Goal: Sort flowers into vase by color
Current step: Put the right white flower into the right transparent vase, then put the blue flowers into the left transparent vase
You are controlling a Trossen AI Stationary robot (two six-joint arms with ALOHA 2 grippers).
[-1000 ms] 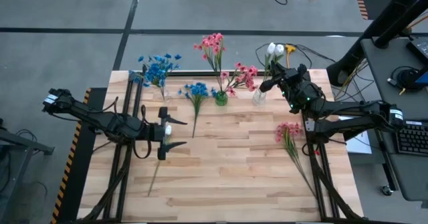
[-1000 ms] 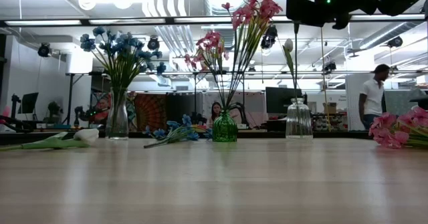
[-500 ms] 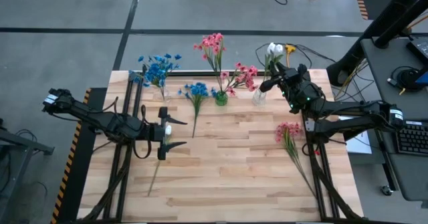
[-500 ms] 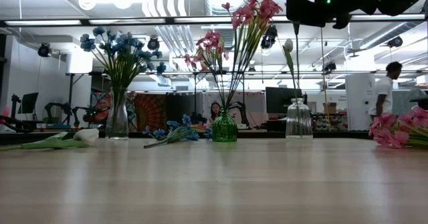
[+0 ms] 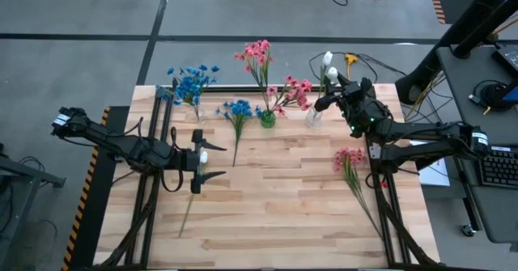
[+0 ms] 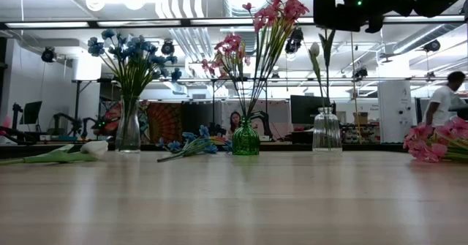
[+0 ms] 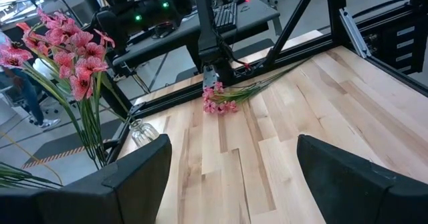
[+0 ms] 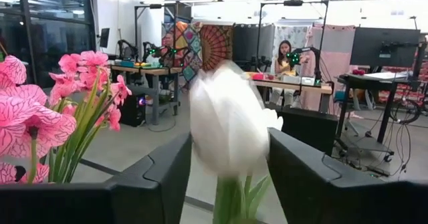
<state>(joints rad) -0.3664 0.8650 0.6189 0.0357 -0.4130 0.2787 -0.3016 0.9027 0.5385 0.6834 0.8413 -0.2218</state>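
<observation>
Near the far edge stand a clear vase of blue flowers (image 5: pixel 192 85), a green vase (image 6: pixel 246 139) of pink flowers (image 5: pixel 261 54), and a clear vase (image 6: pixel 326 132) holding a white flower (image 6: pixel 315 50). My right gripper (image 5: pixel 328 91) hovers open above that clear vase. A second white flower's bud (image 8: pixel 229 120) stands between its fingers, with the stem (image 6: pixel 326 47) hanging toward the vase. My left gripper (image 5: pixel 212 162) waits open over the table's left half, above a white flower (image 6: pixel 73 151) lying flat. My right gripper's open fingers stand on either side of the white flower just below its bud (image 8: pixel 231 190). I cannot tell whether either finger touches it. The fingers come nearly level from the table's right side, and the flower stands upright between them.
A loose blue bunch (image 5: pixel 238 109) lies in front of the vases and a loose pink bunch (image 5: pixel 350 159) lies near the right edge. Bare wood (image 5: pixel 275 206) fills the middle and near part of the table. A person walks in the room beyond.
My right gripper has opened while staying in place. The white flower it held has slid down. In the high view its bud sits lower and nearer the clear vase, and in the low view its stem and leaves reach farther below the gripper.
</observation>
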